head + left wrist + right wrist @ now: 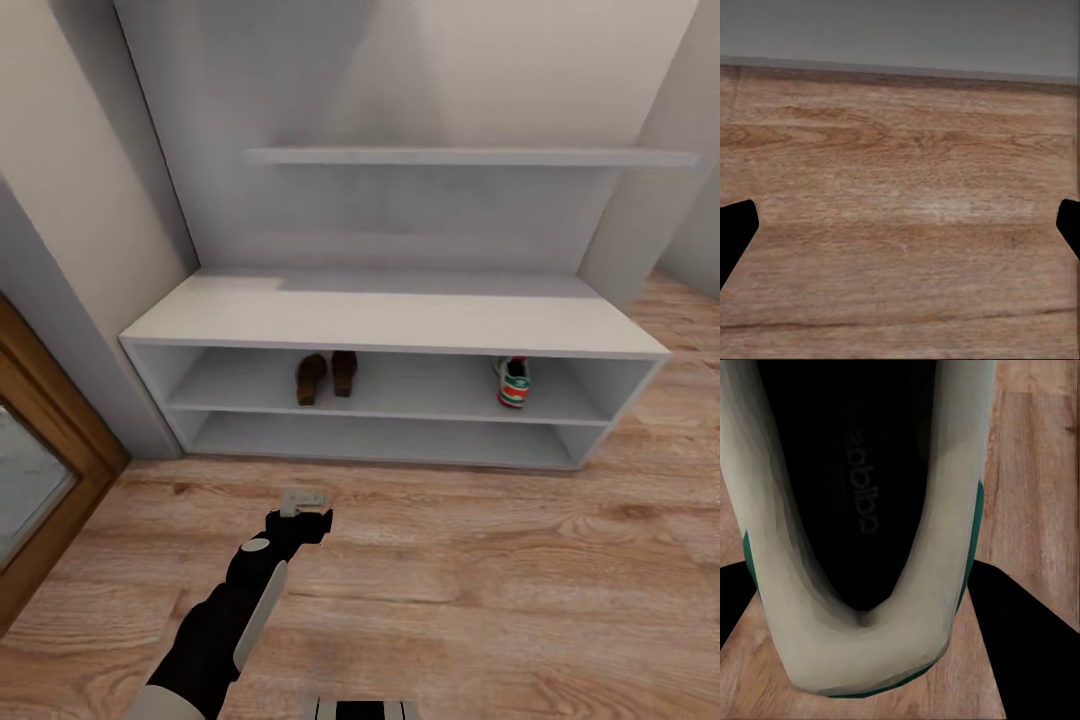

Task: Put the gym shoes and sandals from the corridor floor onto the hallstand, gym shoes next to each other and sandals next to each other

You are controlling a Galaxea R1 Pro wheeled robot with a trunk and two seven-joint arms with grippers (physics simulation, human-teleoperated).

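Left arm [225,620]: glossy black tubular casing, fitted with a pale grey side panel and a small grey oval cap near the wrist. Left gripper [303,499]: a light grey bracket mounted on a black block; two matte black fingertips [735,232] are seen in the left wrist view. Right gripper fingers [1020,652]: flat black, unmarked.

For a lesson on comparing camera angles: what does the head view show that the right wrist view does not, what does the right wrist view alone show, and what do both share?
Head view: the hallstand with its wall shelf, two sandals side by side on its upper open shelf, one gym shoe further along that shelf, and the left gripper over the floor.

Right wrist view: a second gym shoe seen close up from above, cream with a teal-edged sole and dark insole, between the dark fingers of the right gripper.

Both: the wood-plank corridor floor.
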